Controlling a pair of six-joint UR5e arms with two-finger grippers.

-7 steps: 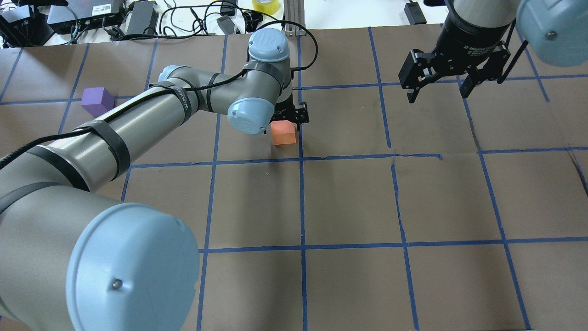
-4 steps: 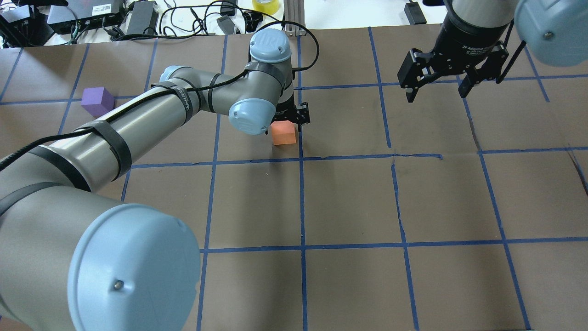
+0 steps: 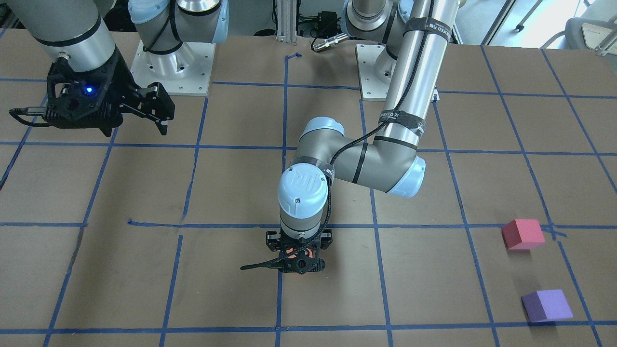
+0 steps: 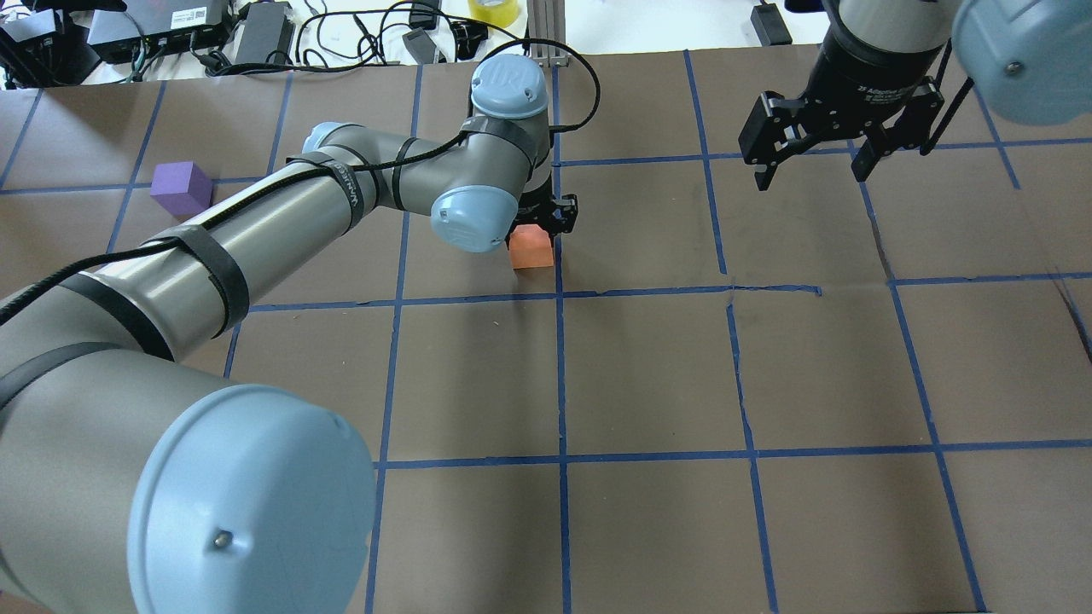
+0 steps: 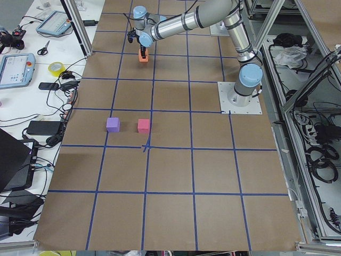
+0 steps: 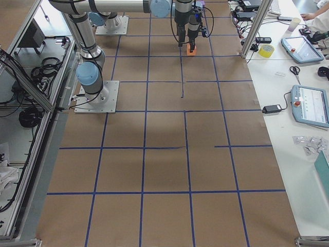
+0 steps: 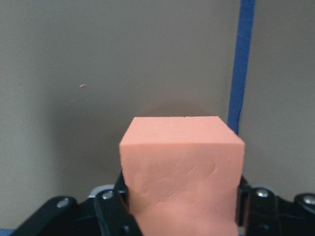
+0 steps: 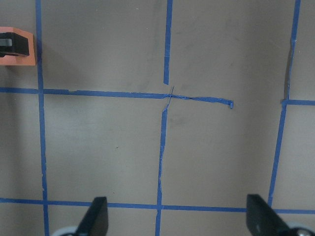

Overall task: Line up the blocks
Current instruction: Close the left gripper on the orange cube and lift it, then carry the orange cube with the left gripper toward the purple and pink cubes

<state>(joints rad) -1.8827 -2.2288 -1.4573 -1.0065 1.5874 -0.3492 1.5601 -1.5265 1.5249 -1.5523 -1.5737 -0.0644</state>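
My left gripper (image 4: pixel 537 227) is shut on the orange block (image 4: pixel 531 248) near the table's middle, by a blue tape line. In the left wrist view the block (image 7: pixel 182 162) fills the space between the jaws, just over the brown paper. It also shows in the right wrist view (image 8: pixel 17 46). The purple block (image 4: pixel 181 188) sits far to the left. The pinkish-red block (image 3: pixel 523 233) sits beside the purple block (image 3: pixel 547 305), apart from it, and is hidden by my left arm in the overhead view. My right gripper (image 4: pixel 810 176) hangs open and empty above the far right of the table.
The table is brown paper with a blue tape grid (image 4: pixel 560 375). Cables and power bricks (image 4: pixel 264 34) and a yellow tape roll (image 4: pixel 493 10) lie beyond the far edge. The arm bases (image 3: pixel 171 67) stand at the robot's side.
My left arm has shifted slightly to the right with the orange block held. The right gripper has stayed nearly still and open.
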